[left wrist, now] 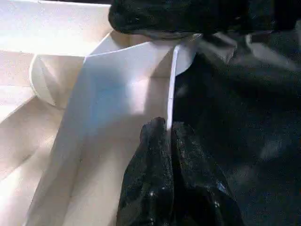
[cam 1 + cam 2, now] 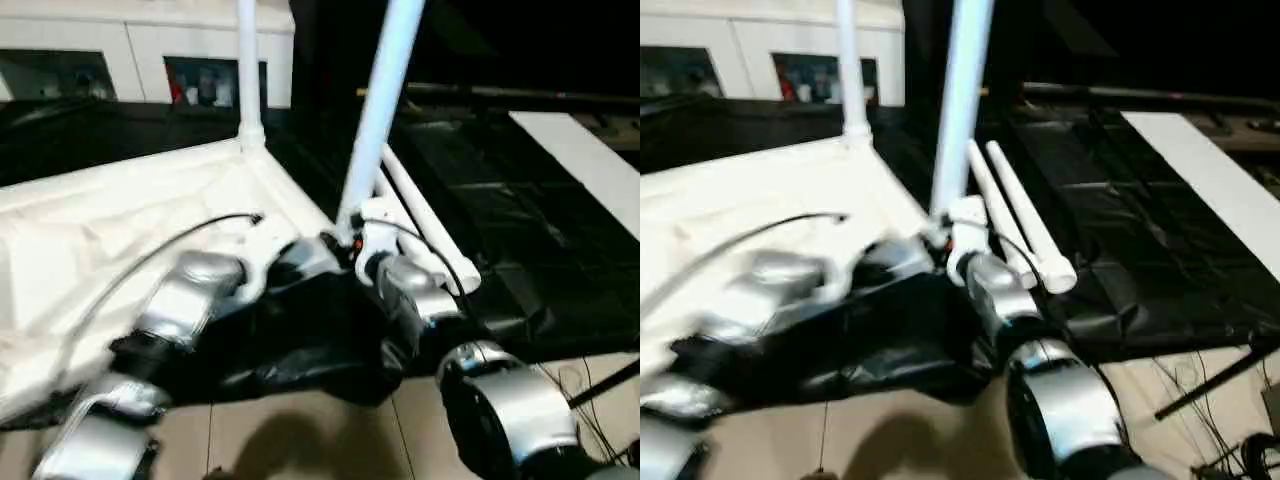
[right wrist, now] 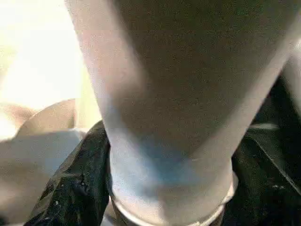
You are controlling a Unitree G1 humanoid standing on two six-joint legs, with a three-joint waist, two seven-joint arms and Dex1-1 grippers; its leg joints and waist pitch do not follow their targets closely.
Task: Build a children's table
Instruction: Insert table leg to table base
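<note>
1. The tabletop lies ribbed side up. One leg stands upright in a far corner socket, well beyond both grippers.
2. The right gripper is clamped around the thick lower end of a second leg, which rises tilted from the near corner; in the right wrist view the leg's wide base fills the space between the black fingers.
3. The left gripper has its fingers pressed together, pinching the thin edge of the tabletop's rim right at that same corner, just beside the right gripper.
4. Two spare legs lie side by side on the black sheet, just past the right gripper.
5. The legs look like light, hollow, stiff plastic tubes, smooth and tapered, so a grip probably slides toward the thin end; holding near the wide base seems safest.
6. The tabletop looks light and rigid. Its thin rim likely flexes, so the corner beside the socket is the better hold.
</note>
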